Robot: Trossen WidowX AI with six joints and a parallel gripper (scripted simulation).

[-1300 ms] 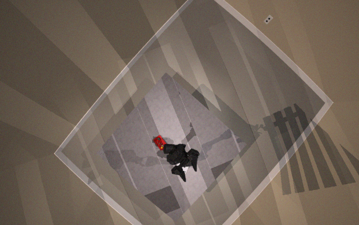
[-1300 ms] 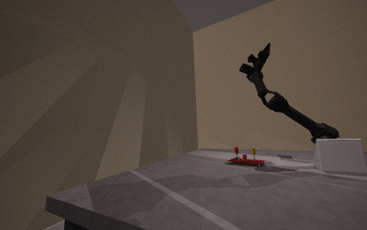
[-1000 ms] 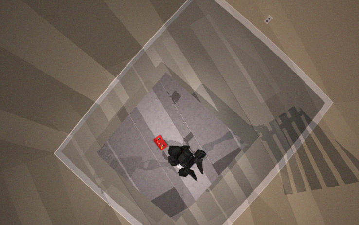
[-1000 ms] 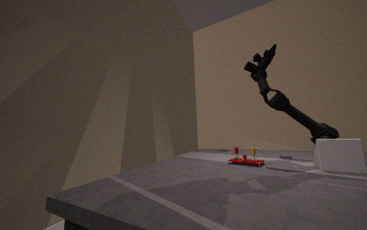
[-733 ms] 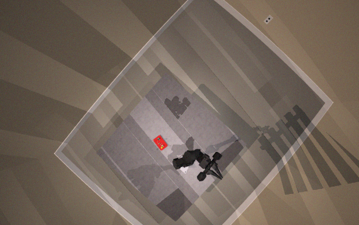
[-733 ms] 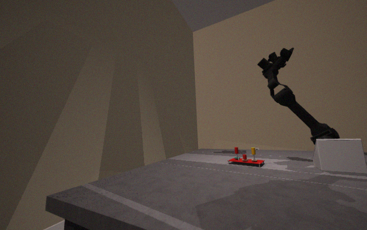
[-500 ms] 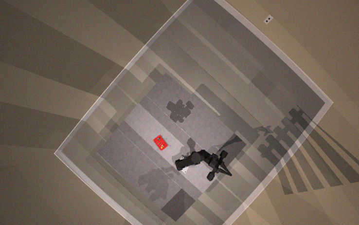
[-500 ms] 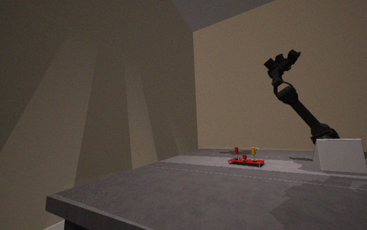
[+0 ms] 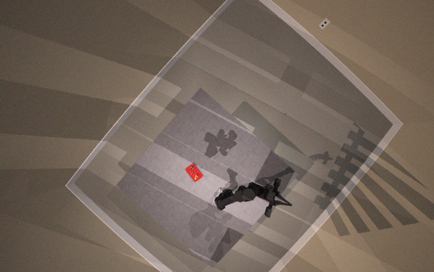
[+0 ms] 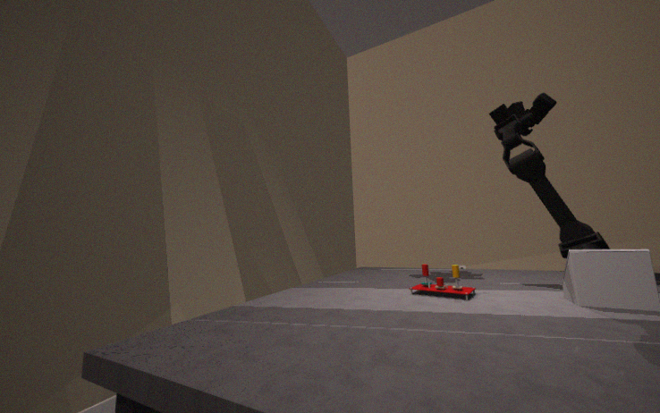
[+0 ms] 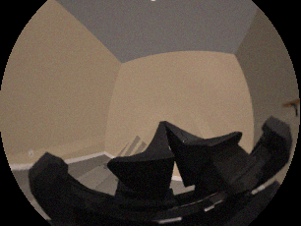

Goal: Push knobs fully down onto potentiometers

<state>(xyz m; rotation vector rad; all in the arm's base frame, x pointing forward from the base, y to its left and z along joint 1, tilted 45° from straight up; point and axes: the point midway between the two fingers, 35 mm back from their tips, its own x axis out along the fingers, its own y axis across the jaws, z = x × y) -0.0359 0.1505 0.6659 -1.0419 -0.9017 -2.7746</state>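
Note:
The red circuit board (image 9: 188,169) (image 10: 445,291) stands on short legs on the table (image 10: 273,360). In the exterior view, a red knob (image 10: 425,270) at the board's left and a yellow knob (image 10: 455,271) (image 9: 195,177) at its right stand high on thin shafts, with a visible gap below each. A shorter red knob (image 10: 439,281) between them sits low, close to its base. My gripper (image 9: 290,204) (image 11: 162,124) is shut with nothing between the fingertips. It is high above the table, well away from the board, and points away from it. The wrist view shows no board.
The black arm (image 10: 550,199) (image 9: 237,197) rises from the board's right side in the exterior view. A white block with a sloped side (image 10: 608,280) stands right of the board. The table's near left corner shows in the exterior view. A handrail (image 11: 291,103) is on a wall in the wrist view.

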